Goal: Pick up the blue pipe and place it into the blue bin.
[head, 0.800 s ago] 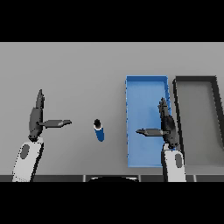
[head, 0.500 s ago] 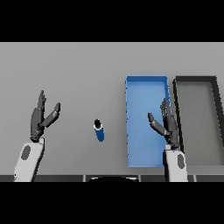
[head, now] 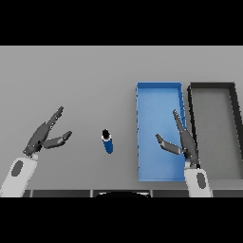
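Observation:
The blue pipe [head: 108,142] is a short blue cylinder with a dark cap, standing on the grey table left of the blue bin [head: 159,92]. My right hand [head: 183,141] hovers over the bin's right part, fingers straight and thumb spread, holding nothing. It is well to the right of the pipe. My left hand [head: 44,135] is open at the left, fingers pointing up and to the right, some way left of the pipe.
A dark grey bin [head: 212,88] stands directly right of the blue bin, side by side with it. The grey table [head: 71,80] stretches behind and to the left.
Both hands have tilted: the left hand's fingers now point up-right and its thumb has drawn in. The right hand has leaned left over the blue bin. The pipe has not moved.

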Tool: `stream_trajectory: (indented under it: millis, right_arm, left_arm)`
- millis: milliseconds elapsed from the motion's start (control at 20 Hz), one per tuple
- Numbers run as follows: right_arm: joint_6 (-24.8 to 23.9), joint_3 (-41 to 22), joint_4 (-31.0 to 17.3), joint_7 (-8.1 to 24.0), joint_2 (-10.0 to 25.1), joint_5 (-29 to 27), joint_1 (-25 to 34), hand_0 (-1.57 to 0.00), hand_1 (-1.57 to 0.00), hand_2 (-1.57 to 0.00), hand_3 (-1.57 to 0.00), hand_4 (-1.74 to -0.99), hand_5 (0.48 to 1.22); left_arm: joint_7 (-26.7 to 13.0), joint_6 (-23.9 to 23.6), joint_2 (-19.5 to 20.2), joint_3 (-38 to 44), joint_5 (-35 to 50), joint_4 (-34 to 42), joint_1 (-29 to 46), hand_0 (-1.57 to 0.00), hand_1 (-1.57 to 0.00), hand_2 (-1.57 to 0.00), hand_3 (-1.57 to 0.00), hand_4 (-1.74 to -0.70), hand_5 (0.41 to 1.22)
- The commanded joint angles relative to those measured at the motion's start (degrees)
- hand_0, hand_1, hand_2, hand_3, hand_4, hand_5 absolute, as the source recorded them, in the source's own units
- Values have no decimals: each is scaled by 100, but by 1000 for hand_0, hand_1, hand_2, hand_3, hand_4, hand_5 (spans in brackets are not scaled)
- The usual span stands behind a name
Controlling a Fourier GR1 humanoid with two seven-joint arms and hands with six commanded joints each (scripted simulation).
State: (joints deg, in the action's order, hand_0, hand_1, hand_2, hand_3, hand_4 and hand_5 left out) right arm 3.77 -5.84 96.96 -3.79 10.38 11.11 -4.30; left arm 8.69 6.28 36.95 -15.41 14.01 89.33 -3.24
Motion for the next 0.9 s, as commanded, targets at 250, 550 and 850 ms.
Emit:
stream_trajectory:
  millis: [250, 550, 850]
  right_arm:
    - [41, -63, 46, 77, -141, -102, 0, 1, 1, 1, 1, -1225, 580]
    - [40, -22, 131, 67, -75, -100, -38, 1, 1, 1, 1, -1213, 571]
    - [75, 21, 50, 119, -109, -193, 8, 1, 1, 1, 1, -1209, 556]
  left_arm:
    - [-732, 489, 243, -695, -137, 907, 244, 1, 1, 1, 1, -1018, 512]
    - [-980, 576, -158, -1406, -710, 988, 190, 1, 1, 1, 1, -1097, 466]
    - [-820, 411, -896, -1713, -1018, 553, -131, 1, 1, 1, 1, -1145, 486]
